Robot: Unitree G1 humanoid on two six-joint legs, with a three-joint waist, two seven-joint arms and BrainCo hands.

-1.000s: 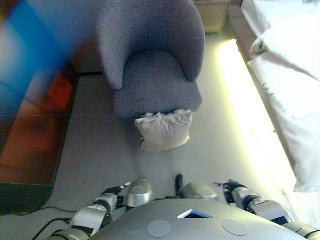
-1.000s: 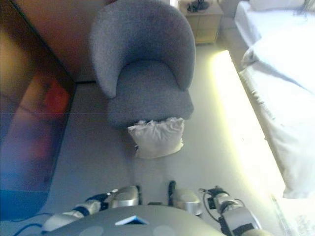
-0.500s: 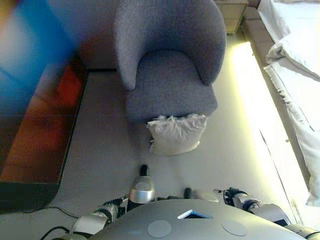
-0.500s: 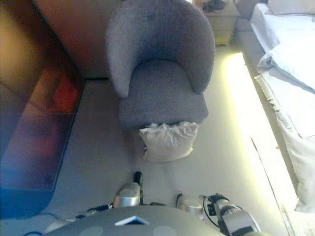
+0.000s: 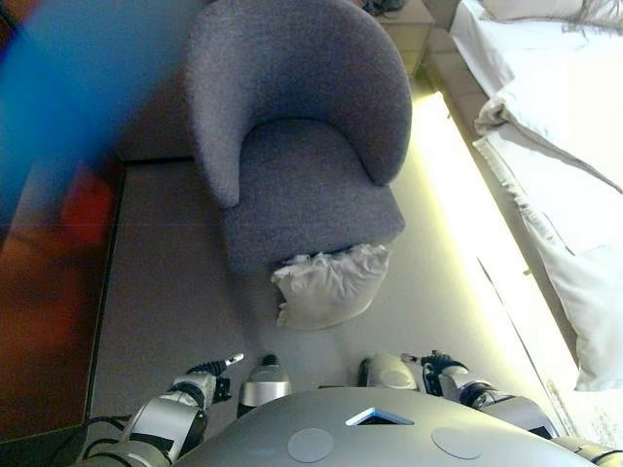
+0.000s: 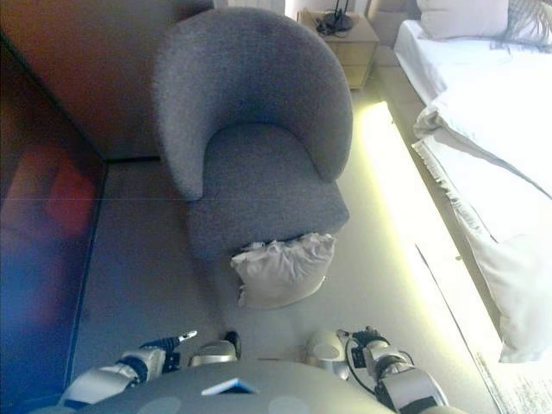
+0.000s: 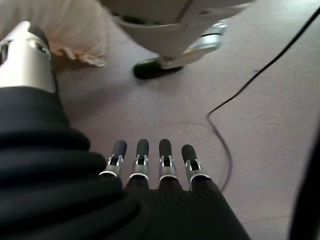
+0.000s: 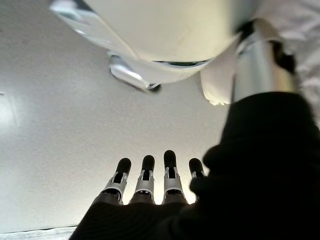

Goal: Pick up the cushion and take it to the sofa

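Note:
A cream cushion [image 5: 329, 284] lies on the carpet, leaning against the front of the grey tub armchair [image 5: 302, 165]. It also shows in the right eye view [image 6: 280, 269]. Both hands hang low beside my body, well short of the cushion. My left hand [image 7: 142, 162] is open and empty, its fingers straight over the carpet; its arm shows at the lower left of the left eye view [image 5: 175, 418]. My right hand [image 8: 147, 182] is open and empty too, fingers straight above the floor. A pale edge of the cushion [image 7: 75, 25] shows beyond the left hand.
A bed with white linen [image 5: 565, 146] runs along the right, with a lit strip [image 5: 458, 195] at its base. A dark glossy cabinet [image 5: 49, 292] stands at the left. A wooden nightstand [image 6: 341, 39] is behind the armchair.
The whole picture has shifted, so the camera has moved. The cushion stays against the armchair's front. My left forearm now shows more at the lower left.

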